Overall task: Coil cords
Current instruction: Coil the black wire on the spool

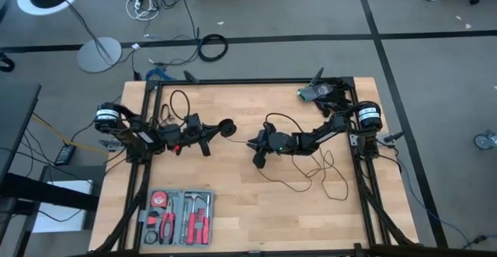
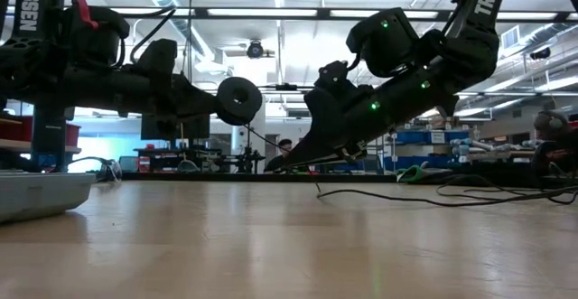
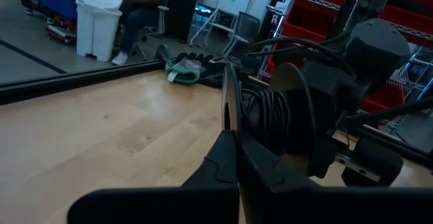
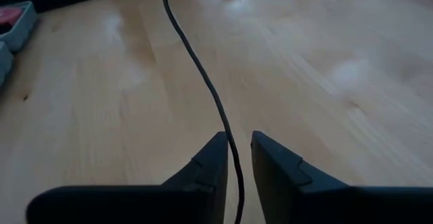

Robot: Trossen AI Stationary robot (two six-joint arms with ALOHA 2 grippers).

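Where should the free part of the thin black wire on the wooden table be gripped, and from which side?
Probably on the thin black wire where a loose loop lies flat on the bare wooden table, beside the right gripper. Come from above, fingers astride it: it is slender, with clear space around.

The left gripper [image 3: 238, 158] is clamping the thin rim of a round spool [image 3: 233, 109], with black cord [image 3: 265, 119] wound around its core. Beyond the spool, a green bundle [image 3: 184, 69] is lying on the table [image 3: 101, 129], and a white bin [image 3: 98, 21] is standing farther back.
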